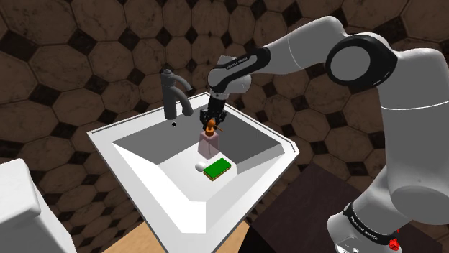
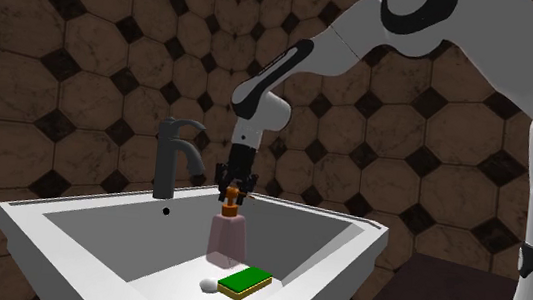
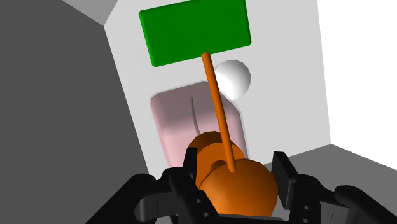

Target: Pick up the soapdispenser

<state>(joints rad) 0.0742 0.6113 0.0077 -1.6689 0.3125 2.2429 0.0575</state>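
Observation:
The soap dispenser (image 1: 208, 146) (image 2: 229, 239) is a pale pink bottle (image 3: 172, 121) with an orange pump head and a long orange spout. It stands upright on the floor of a white sink (image 1: 280, 144) (image 2: 47, 215). My black gripper (image 1: 211, 121) (image 2: 233, 183) (image 3: 234, 162) comes down from above onto the pump. Its fingers (image 3: 280, 167) clasp the orange pump head from both sides. The bottle's base rests on the basin floor.
A green sponge (image 1: 216, 169) (image 2: 245, 281) (image 3: 194, 30) and a small white ball (image 1: 199, 167) (image 2: 208, 285) (image 3: 233, 77) lie just in front of the bottle. A dark faucet (image 1: 173, 93) (image 2: 176, 155) stands on the sink's back rim. A white fixture (image 1: 21, 208) sits at the shoulder view's lower left.

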